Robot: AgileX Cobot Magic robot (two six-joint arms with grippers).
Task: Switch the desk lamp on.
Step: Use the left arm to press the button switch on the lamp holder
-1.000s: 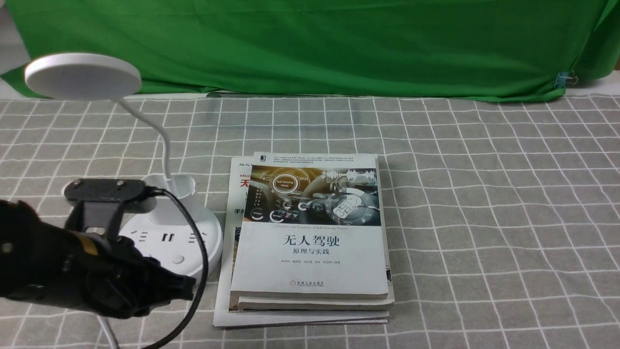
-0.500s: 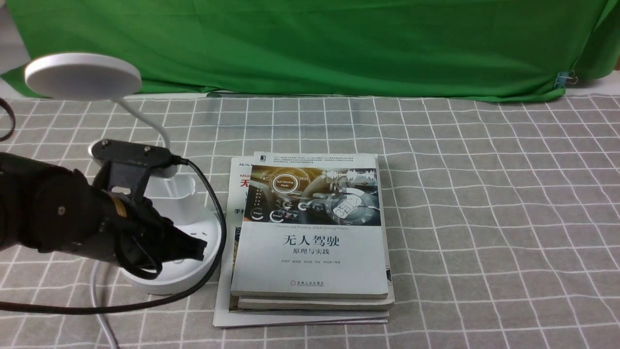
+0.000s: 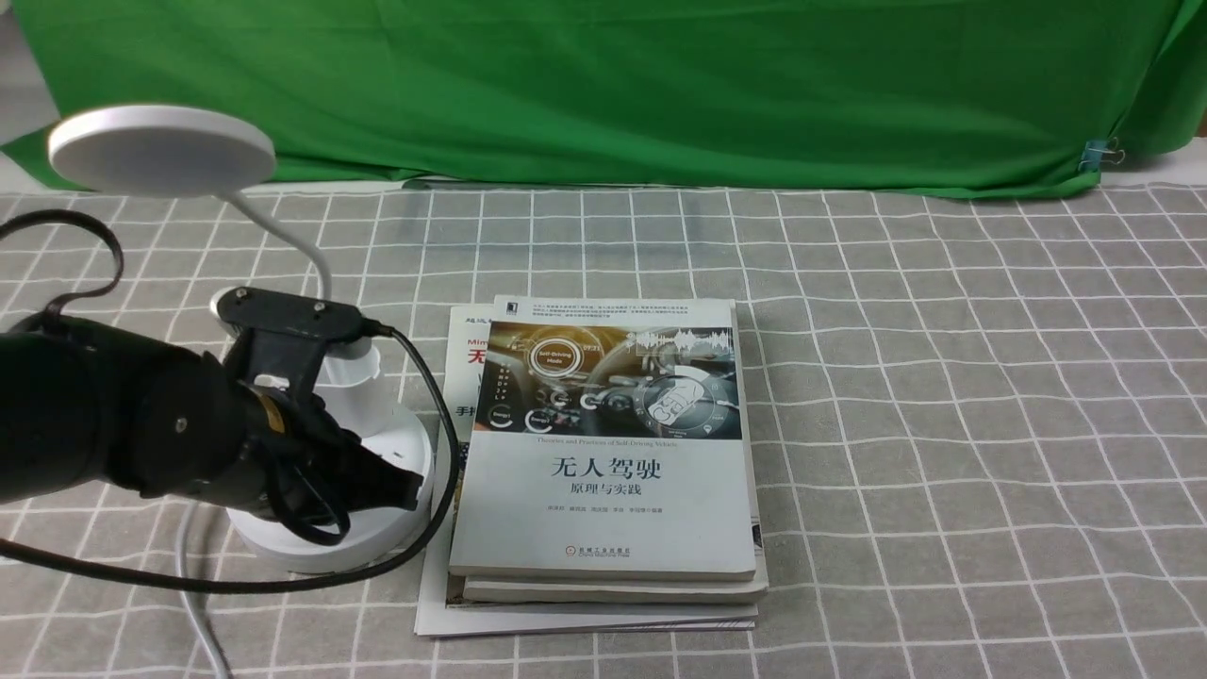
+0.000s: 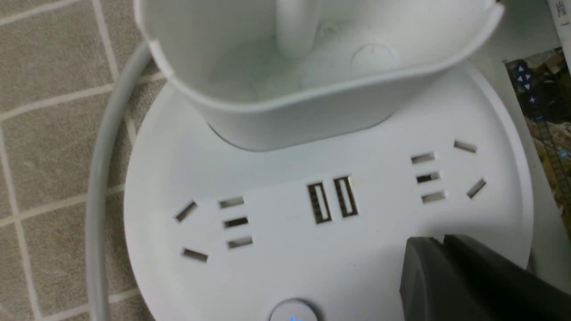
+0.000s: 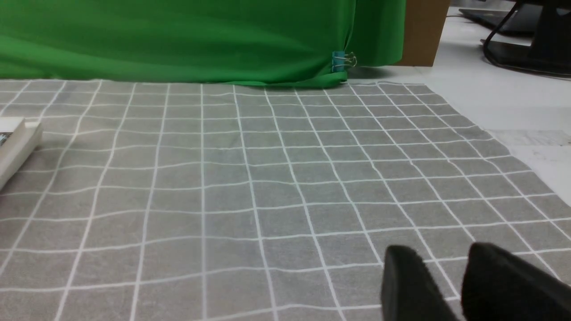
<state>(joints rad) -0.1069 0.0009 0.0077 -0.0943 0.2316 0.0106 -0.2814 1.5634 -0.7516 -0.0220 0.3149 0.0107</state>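
The white desk lamp stands at the left of the front view, with its disc head (image 3: 160, 149), thin neck (image 3: 319, 269), cup holder (image 3: 356, 391) and round base (image 3: 401, 443). The head looks unlit. My left gripper (image 3: 410, 486) is shut and empty, its tips low over the base's front right part. In the left wrist view the gripper (image 4: 439, 241) lies over the base (image 4: 276, 263) beside a round button (image 4: 292, 313) with a blue glow at the picture's edge. A second button is not visible. My right gripper (image 5: 446, 263) is open and empty over bare cloth.
A stack of books (image 3: 603, 453) lies right next to the lamp base. The lamp's white cable (image 3: 203, 613) runs toward the front edge. A green backdrop (image 3: 603, 85) with a blue clip (image 3: 1099, 153) closes the back. Grey checked cloth (image 3: 943, 424) covers the table.
My left arm has moved forward and to the right, from the front left of the lamp to over its base, now hiding the sockets in the front view. The lamp head looks unchanged.
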